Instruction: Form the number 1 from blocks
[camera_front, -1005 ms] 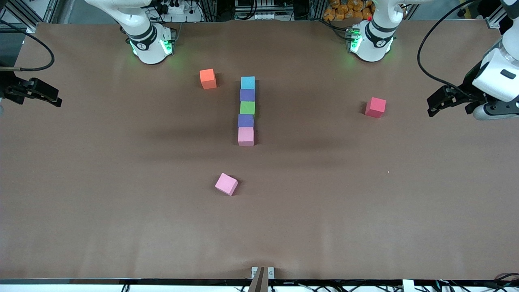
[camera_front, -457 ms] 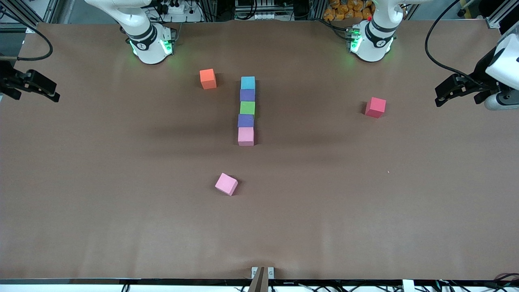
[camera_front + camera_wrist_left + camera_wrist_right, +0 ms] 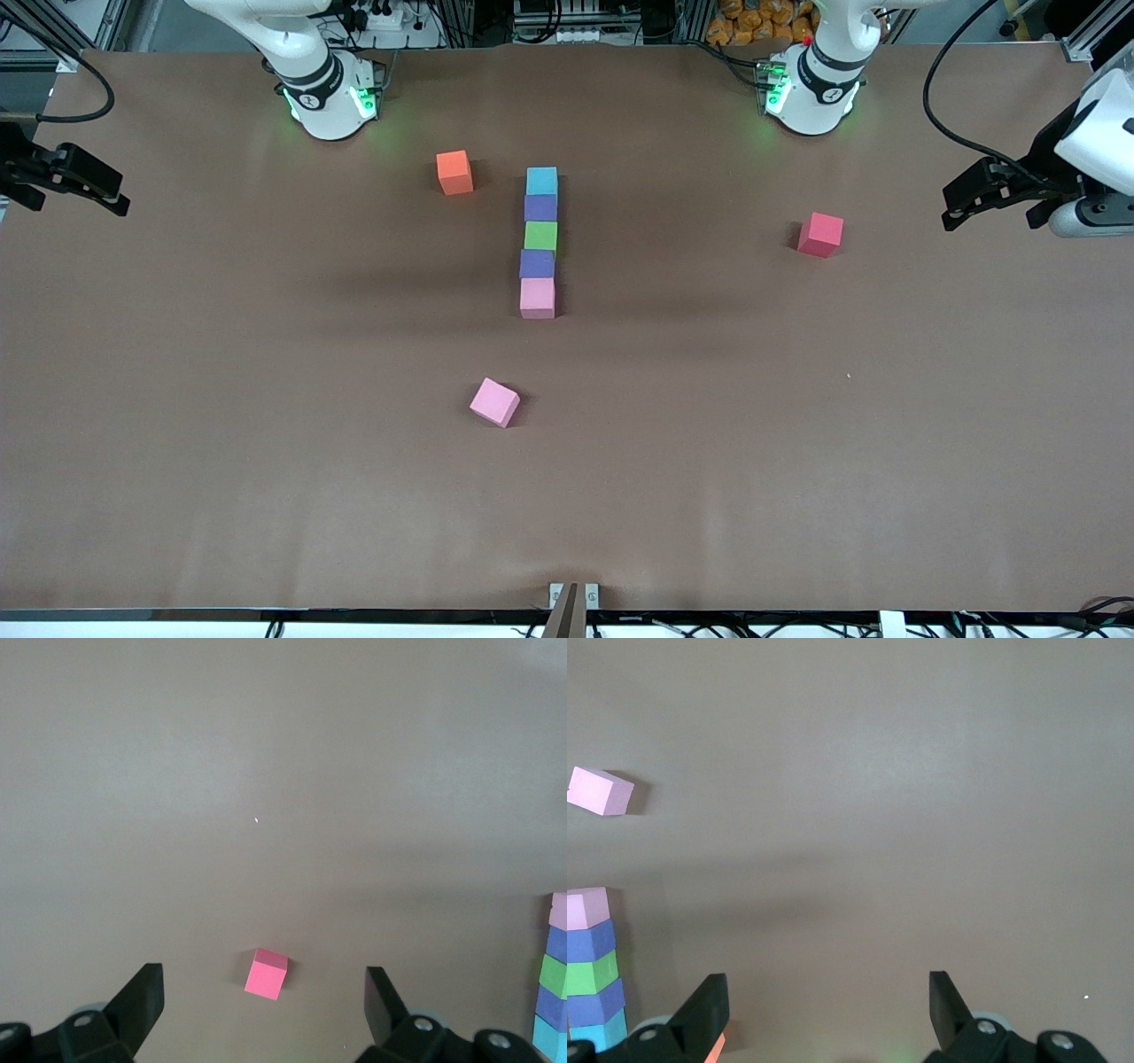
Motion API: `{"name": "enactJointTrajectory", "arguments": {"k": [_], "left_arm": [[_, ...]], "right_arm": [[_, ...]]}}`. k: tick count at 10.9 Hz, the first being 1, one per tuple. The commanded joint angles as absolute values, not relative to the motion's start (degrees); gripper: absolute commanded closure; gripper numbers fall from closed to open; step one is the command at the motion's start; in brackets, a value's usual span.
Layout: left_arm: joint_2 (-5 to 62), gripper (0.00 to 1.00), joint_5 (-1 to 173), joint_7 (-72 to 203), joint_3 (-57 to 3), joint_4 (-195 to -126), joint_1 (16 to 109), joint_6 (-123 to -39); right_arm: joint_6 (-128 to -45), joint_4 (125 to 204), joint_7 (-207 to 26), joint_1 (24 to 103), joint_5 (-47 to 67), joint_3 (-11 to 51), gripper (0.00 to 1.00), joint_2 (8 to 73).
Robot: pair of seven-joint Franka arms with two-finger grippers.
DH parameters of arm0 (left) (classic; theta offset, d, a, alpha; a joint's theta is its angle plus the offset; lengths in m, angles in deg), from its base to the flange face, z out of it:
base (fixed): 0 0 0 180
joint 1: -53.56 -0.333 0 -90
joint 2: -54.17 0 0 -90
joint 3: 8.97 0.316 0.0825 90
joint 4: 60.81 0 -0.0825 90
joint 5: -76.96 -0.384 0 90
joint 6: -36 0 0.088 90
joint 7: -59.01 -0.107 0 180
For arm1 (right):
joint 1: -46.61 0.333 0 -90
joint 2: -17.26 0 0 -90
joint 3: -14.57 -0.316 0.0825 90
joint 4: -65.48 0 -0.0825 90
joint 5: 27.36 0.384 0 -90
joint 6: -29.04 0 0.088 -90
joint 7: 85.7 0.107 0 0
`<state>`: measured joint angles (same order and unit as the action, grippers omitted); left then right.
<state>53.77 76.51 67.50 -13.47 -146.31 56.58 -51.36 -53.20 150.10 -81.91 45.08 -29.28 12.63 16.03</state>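
Both pincers are seen spread wide with nothing held. The left gripper is parked up over the left arm's end of the table, and the right gripper is hung over the right arm's end; both arms are just waiting.

The blocks are lined up touching in one straight column mid-table: cyan block farthest from the front camera, then a purple block, green block, second purple block and pink block nearest.

A loose pink cube is left nearer the camera, turned askew. An orange cube is found beside the cyan one toward the right arm's end, and a red cube sits well apart toward the left arm's end
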Motion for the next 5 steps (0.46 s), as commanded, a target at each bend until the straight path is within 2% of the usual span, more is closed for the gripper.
{"name": "enactJointTrajectory", "arguments": {"k": [1,5], "left_arm": [[53.6,0.0,77.5,64.7,-13.5,-144.7,56.3,-50.0],[53.6,0.0,77.7,62.7,-14.2,-144.7,56.2,-50.1]], "right_arm": [[-53.3,150.4,-82.5,44.7,-29.3,12.5,0.0,14.6],[-53.1,150.4,-82.4,44.6,-29.3,12.5,0.0,14.7]]}}
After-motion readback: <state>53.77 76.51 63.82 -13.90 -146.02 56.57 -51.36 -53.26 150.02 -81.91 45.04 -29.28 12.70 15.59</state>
